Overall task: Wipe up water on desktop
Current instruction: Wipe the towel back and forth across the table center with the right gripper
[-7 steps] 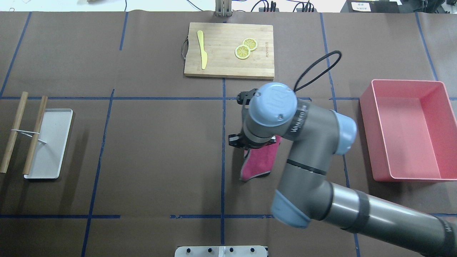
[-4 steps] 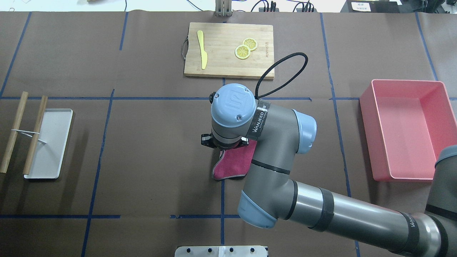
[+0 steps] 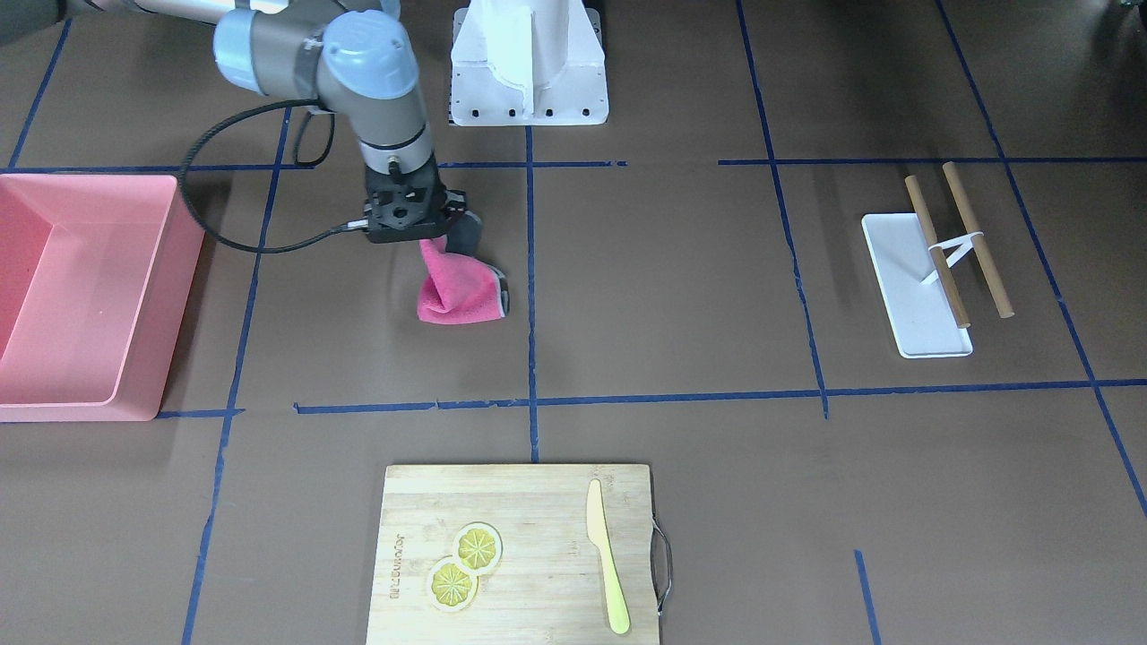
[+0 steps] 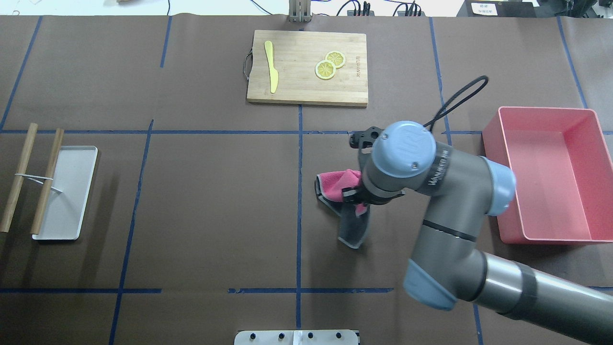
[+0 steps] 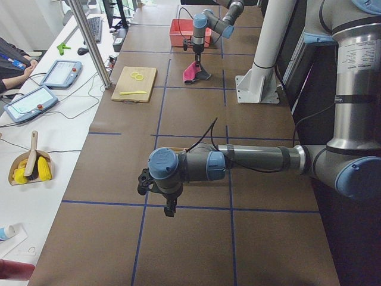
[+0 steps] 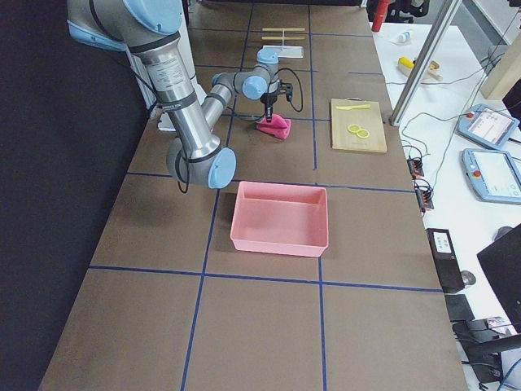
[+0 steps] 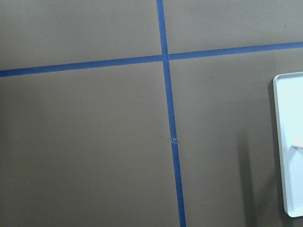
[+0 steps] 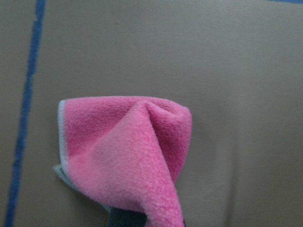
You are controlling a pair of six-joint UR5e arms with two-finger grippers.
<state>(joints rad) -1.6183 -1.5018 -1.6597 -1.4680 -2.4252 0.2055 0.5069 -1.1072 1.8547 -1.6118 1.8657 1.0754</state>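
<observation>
Item: pink/grey cloth (image 4: 335,184) — soft, light, limp; drapes and bunches, prob. best pinched at a top fold.
Loc: lower end on desktop (image 4: 215,201), approx 5 o'clock of cutting board (image 4: 306,67), overhead view.
R gripper (image 3: 428,237): fingers clamped on cloth's upper fold.
L gripper (image 5: 171,210) — finger state can't tell.

R arm (image 4: 404,154) now sits nearer the pink bin (image 4: 546,230) than 0.6 s ago, when it was over the centre tape line (image 4: 300,158). R gripper (image 3: 428,235), clamped on cloth (image 4: 337,186), drags it across desk (image 4: 215,201). Cloth is no longer a flat flap: folded, grey backing up. Cable loop (image 4: 462,93) shifts too.
</observation>
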